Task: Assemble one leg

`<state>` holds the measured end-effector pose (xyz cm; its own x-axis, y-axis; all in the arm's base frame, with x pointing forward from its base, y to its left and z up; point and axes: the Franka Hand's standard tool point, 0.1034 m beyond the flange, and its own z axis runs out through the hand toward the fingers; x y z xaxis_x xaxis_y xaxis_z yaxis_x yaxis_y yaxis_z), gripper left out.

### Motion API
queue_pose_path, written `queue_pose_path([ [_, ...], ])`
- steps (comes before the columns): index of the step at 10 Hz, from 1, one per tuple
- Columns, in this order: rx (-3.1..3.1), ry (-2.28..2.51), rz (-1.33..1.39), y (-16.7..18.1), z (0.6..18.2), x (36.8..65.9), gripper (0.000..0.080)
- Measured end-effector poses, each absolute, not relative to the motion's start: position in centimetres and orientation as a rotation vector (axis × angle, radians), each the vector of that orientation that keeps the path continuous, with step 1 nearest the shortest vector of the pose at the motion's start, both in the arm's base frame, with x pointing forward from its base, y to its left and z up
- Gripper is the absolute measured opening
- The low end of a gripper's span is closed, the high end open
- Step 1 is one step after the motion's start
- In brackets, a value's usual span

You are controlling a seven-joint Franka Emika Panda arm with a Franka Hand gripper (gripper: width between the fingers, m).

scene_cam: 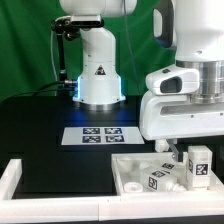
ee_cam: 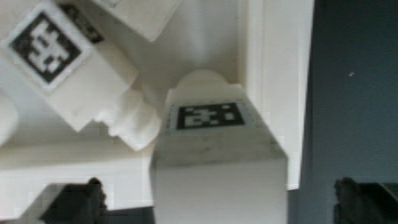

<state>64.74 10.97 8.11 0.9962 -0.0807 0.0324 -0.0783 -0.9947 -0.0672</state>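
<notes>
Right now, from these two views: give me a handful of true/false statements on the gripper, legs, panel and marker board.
1. The marker board lies flat on the black table, in front of the arm's white base. True.
2. The gripper is over the marker board. False: it is at the exterior view's right, above the panel and a tagged leg.
3. The wrist view shows a tagged leg between the two dark fingertips. True.
4. All the parts are red. False: panel and legs are white with black-and-white tags.
5. The panel stands upright. False: it lies flat.
</notes>
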Motion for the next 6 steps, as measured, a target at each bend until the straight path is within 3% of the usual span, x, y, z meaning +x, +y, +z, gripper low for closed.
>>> queue_pose_path([
  [1, -3.068, 0.181, -0.052, 10.98, 8.1, 64.74, 0.0373],
  [2, -3.059, 0.281, -0.048, 10.98, 8.1, 64.74, 0.0373],
  [3, -3.045, 0.403, -0.044, 10.94, 8.1, 64.74, 0.0284],
  [6, -2.958, 0.949, -0.044, 11.02, 8.13, 64.62, 0.0284],
])
